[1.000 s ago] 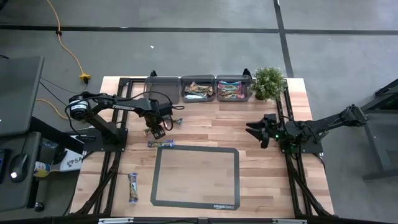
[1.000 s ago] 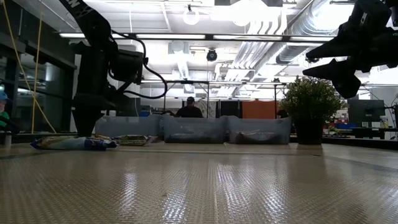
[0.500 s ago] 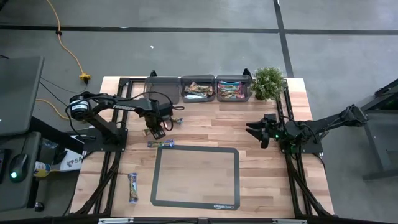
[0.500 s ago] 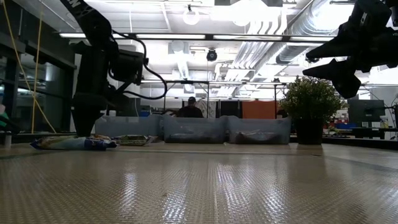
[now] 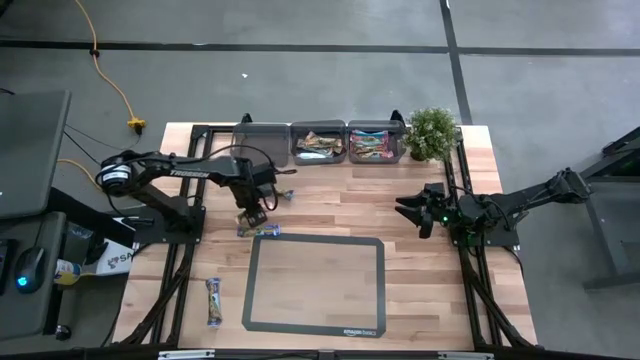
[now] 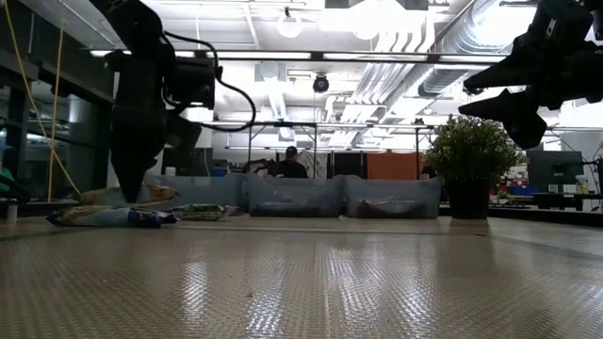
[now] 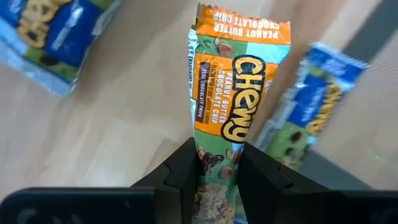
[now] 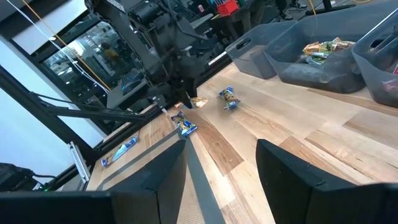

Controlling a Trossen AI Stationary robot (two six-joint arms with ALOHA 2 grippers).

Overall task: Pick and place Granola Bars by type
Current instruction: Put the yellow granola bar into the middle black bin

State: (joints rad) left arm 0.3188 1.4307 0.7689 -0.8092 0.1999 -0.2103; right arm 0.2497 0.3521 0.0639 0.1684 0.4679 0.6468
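The left gripper [image 7: 217, 163] is clamped around the middle of an orange granola bar [image 7: 233, 93], which hangs just above the table [image 5: 330, 205] near the mat [image 5: 313, 284]. The hold is near the middle of a slick foil wrapper, so I judge the bar could slip or swing as the arm carries it toward the bins [image 5: 320, 143]. It could also brush the blue bar [image 5: 258, 232] lying just below it. The wrappers are shiny, thin and crinkly, with crimped ends; the bars are slim and flat. The bins are smooth grey plastic, the table pale wood. The right gripper [image 5: 412, 213] waits with its fingers spread, holding nothing, over the table's right side.
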